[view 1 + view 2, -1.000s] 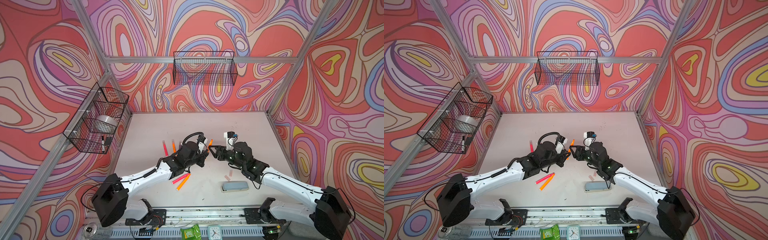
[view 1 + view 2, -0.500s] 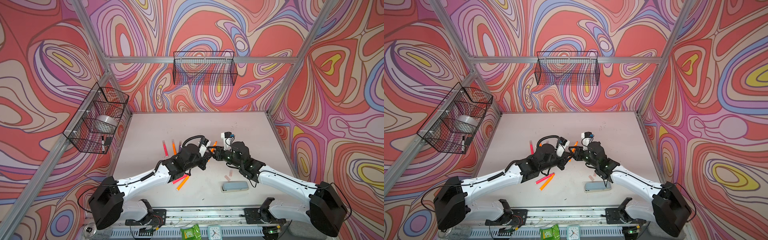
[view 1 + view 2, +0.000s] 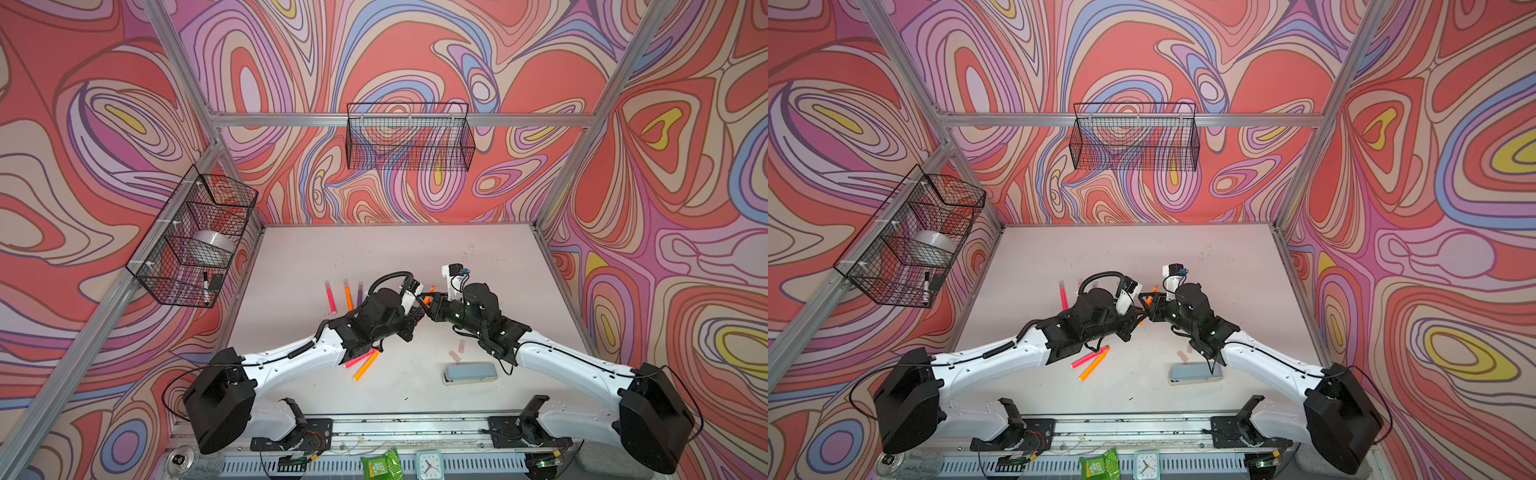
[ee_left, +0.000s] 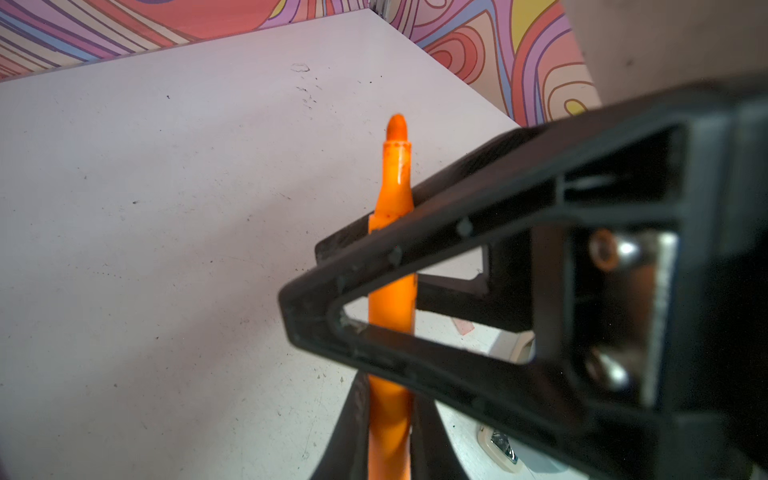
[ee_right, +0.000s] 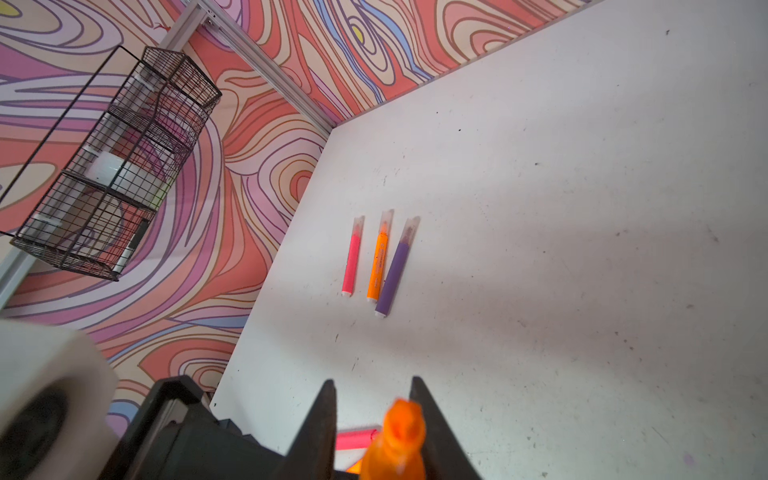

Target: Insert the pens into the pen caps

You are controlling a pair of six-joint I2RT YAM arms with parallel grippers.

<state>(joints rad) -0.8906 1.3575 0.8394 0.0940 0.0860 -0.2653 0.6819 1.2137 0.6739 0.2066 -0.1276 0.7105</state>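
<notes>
My left gripper (image 4: pixel 390 399) is shut on an uncapped orange pen (image 4: pixel 392 199), which it holds up over the table's middle (image 3: pixel 431 288). My right gripper (image 5: pixel 374 382) reaches in from the right. Its open jaws straddle that pen's upper part (image 5: pixel 399 436): one finger touches it, the other stands a little off. Pink (image 5: pixel 352 259), orange (image 5: pixel 378 259) and purple (image 5: pixel 395 270) pens lie side by side with pen caps on. Under the left arm lie a pink (image 3: pixel 357 359) and an orange pen (image 3: pixel 365 366). Two loose pen caps (image 3: pixel 461 345) (image 3: pixel 454 356) rest near the right arm.
A grey-blue stapler (image 3: pixel 469 372) lies at the front right. A wire basket (image 3: pixel 195 237) on the left wall holds a tape roll and a black-capped marker. Another basket (image 3: pixel 409 139) hangs on the back wall. A clock (image 3: pixel 428 465) stands at the front edge.
The right gripper has hardly moved, and its jaws have narrowed around the orange pen. The left gripper kept its hold and shifted a little towards the right arm.
</notes>
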